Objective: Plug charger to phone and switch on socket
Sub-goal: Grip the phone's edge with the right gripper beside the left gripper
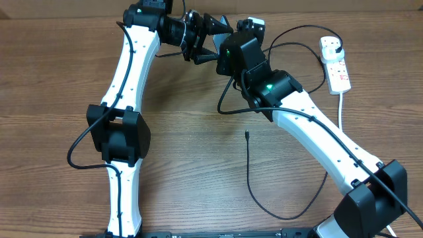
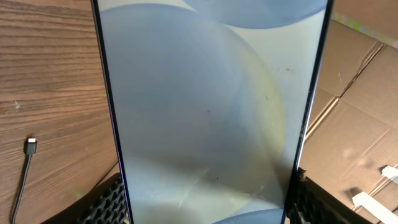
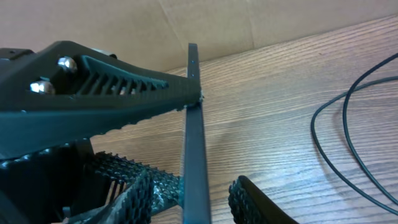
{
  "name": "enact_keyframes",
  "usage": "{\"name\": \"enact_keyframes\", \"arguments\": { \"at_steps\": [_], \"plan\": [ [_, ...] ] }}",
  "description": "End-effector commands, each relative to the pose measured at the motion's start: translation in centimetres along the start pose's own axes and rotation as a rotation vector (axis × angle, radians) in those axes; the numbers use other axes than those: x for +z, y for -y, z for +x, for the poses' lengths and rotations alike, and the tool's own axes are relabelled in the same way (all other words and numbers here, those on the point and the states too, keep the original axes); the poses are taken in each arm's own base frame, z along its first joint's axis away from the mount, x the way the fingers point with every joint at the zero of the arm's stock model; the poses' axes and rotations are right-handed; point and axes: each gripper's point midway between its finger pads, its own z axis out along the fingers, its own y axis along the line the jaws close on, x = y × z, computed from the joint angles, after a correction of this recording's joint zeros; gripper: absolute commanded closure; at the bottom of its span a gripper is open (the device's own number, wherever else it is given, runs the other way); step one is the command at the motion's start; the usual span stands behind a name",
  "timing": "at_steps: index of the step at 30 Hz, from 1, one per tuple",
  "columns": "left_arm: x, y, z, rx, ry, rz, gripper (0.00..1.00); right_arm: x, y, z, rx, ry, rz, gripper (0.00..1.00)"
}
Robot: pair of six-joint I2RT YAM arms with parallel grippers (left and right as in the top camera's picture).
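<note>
From above, the two arms met near the middle of the far edge of the surface [image 1: 198, 165], and their black bodies hid most of what they held. The wrist cameras told more. The left one showed the phone [image 2: 205, 124] lifted off the surface and filling the view, its pale screen facing the lens, with the left gripper [image 2: 208, 199] clamped on its two long sides. The right one showed the same phone edge-on, a thin dark bar standing nearly upright, with a ribbed finger [image 3: 124, 93] of the left gripper pressed to its edge. The right gripper [image 3: 196, 186] straddled it lower down. Both pads stood off from the phone with a gap, so it was not clamped. The overhead view took in the charger [image 1: 250, 178], which lay slack across the middle of the surface and looped toward the near edge. Its connector tip [image 2: 31, 146] lay free on the wood, well apart from the phone. The socket [image 1: 336, 65] sat by the far right corner with the white plug [image 1: 332, 45] in it. Bare wood lay open on the left half, and cardboard [image 2: 354, 81] stood beyond the far edge.
</note>
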Motion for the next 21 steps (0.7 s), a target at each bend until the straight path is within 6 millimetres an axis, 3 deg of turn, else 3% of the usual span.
{"name": "enact_keyframes", "arguments": {
  "at_steps": [1,11,21],
  "plan": [
    [0.02,1.13,0.78,0.024,-0.019,0.022,0.39,0.03,0.10,-0.07,0.000,0.004,0.015,0.60],
    [0.02,1.13,0.78,0.033,-0.019,0.023,0.39,0.14,0.21,0.16,-0.001,-0.001,0.018,0.61],
    [0.02,1.13,0.78,0.040,-0.019,0.022,0.39,0.16,0.07,-0.03,0.002,0.007,0.012,0.70]
  ]
}}
